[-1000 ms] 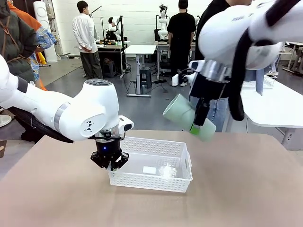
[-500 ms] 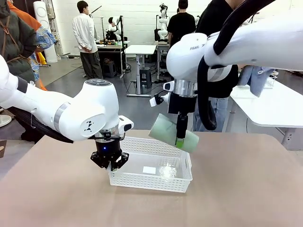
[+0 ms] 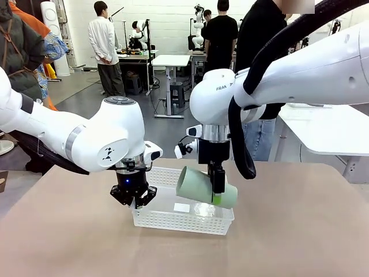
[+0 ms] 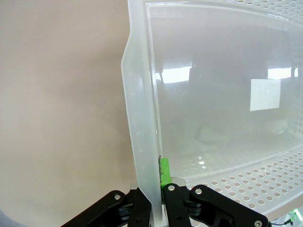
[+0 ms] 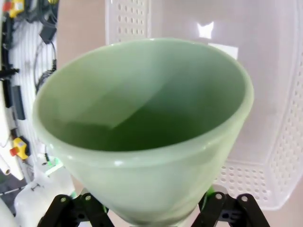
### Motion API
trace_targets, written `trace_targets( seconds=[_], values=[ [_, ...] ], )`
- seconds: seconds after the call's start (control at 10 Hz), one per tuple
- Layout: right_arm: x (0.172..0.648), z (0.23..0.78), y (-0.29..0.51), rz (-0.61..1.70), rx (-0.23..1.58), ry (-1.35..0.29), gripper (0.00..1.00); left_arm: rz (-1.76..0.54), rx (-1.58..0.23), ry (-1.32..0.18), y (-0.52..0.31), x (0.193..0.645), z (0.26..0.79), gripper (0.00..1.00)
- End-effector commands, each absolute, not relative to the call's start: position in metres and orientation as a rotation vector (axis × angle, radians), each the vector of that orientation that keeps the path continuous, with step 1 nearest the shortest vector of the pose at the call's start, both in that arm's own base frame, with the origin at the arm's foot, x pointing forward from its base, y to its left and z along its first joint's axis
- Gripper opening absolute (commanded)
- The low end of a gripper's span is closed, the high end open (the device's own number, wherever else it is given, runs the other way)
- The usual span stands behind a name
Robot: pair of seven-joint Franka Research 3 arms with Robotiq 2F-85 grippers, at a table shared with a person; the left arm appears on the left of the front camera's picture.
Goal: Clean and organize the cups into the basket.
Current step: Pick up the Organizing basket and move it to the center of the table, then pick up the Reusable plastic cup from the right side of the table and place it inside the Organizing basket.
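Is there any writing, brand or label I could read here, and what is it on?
"FRAN": small dark print on the right arm; the rest is hidden.
On the left arm: a black emblem, no letters.
On the white sticker on the basket floor: nothing readable.
On the mint cup: no print.

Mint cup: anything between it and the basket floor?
Yes, a clear, crinkled plastic item. The right gripper holds the mint cup on its side just over the basket, whose floor looks bare apart from that and a flat white label. The left gripper is shut on the basket's wall at the left end, clear of the cup's way down.
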State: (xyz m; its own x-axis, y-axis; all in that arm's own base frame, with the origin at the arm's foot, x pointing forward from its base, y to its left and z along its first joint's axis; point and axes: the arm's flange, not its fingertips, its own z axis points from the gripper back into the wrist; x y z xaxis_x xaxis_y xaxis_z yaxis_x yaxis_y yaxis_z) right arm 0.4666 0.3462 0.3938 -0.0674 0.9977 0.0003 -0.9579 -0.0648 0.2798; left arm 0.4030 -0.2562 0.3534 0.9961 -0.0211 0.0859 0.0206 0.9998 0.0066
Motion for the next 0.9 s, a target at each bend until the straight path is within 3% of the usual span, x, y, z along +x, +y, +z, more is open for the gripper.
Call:
trace_targets(
  seconds=[0.0,0.7,0.8],
  values=[
    [0.471,0.397,0.35,1.6,0.22,0.247,0.81,-0.02,0.008,-0.096,-0.256,0.399,0.355,0.0],
    [0.47,0.394,0.347,1.616,0.222,0.236,0.81,-0.02,0.008,-0.096,-0.256,0.399,0.355,0.0],
    [0.46,0.388,0.351,1.619,0.156,0.215,0.81,-0.02,0.008,-0.096,-0.256,0.399,0.355,0.0]
  ],
)
